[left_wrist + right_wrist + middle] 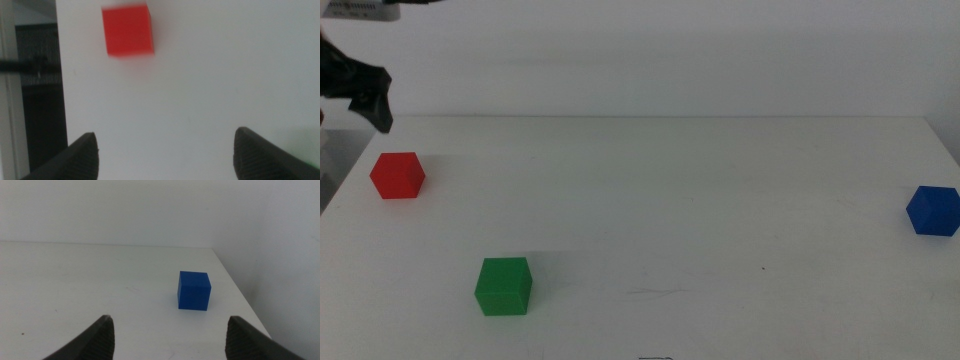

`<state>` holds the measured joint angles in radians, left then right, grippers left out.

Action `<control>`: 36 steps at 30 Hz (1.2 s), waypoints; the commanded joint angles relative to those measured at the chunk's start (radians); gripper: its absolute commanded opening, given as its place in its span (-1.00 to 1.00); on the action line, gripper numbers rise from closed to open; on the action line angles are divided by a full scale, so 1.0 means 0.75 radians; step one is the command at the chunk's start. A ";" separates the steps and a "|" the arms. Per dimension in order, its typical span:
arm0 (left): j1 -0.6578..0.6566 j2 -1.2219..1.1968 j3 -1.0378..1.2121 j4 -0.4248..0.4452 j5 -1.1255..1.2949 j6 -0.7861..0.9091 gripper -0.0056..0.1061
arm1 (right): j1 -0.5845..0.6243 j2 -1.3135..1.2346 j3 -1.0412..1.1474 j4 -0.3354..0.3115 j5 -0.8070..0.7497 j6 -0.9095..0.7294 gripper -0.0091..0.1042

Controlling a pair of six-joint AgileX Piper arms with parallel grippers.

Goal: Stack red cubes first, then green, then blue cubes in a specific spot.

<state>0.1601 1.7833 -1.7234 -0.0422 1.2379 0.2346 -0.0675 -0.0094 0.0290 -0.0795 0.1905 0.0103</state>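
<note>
The red cube point(397, 175) rests on the white table at the far left, and the left wrist view shows the same red cube point(128, 30) ahead of the wide-apart jaws. My left gripper point(370, 100) hovers open above and in front of it, at the table's left side. The green cube point(504, 286) sits front left. At the right edge lies the blue cube point(932, 210). My right gripper point(167, 335) is open, out of the middle view, with the blue cube point(193, 290) standing ahead of its jaws.
The white table point(670, 200) has a left edge close to the red cube and a right edge just past the blue cube. A white wall stands behind. Dark floor point(35, 100) shows beyond the left edge.
</note>
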 commanded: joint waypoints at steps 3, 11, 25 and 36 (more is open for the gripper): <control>0.044 0.087 -0.215 -0.066 0.093 0.045 0.73 | -0.007 -0.030 -0.024 -0.017 -0.096 -0.014 0.17; 0.069 0.334 -0.441 -0.067 0.097 0.081 0.73 | -0.007 -0.030 -0.024 -0.017 -0.096 -0.014 0.17; 0.132 0.621 -0.589 -0.160 0.070 0.182 0.73 | -0.007 -0.030 -0.024 -0.017 -0.096 -0.014 0.17; 0.132 0.708 -0.600 -0.182 0.013 0.225 0.73 | -0.007 -0.030 -0.024 -0.017 -0.096 -0.014 0.17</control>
<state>0.2568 2.3748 -2.1424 -0.1531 1.2329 0.3989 -0.0675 -0.0094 0.0290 -0.0795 0.1905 0.0103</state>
